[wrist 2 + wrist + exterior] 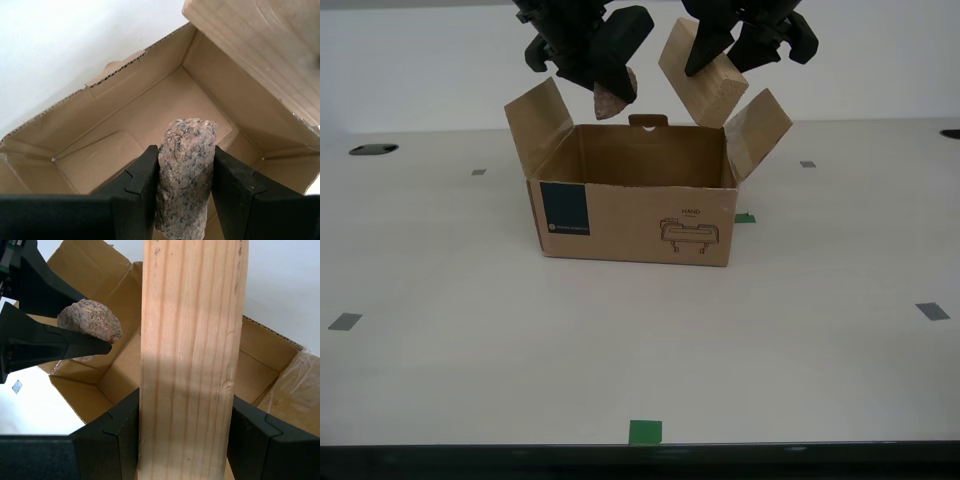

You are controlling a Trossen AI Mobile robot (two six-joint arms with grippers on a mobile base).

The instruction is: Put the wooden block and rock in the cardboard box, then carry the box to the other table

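The cardboard box stands open on the beige table, flaps spread, with a teal label and a line drawing on its front. My second gripper hangs above the box's side toward the exterior view's left, shut on the rock, a speckled pinkish stone. My first gripper is over the side toward the exterior view's right, shut on the wooden block, which is tilted. Both wrist views look down into the box, whose visible floor is bare. The rock also shows beside the block.
Grey tape squares dot the table. A green tape mark lies near the front edge and another beside the box. A dark hole sits at the back on the exterior view's left.
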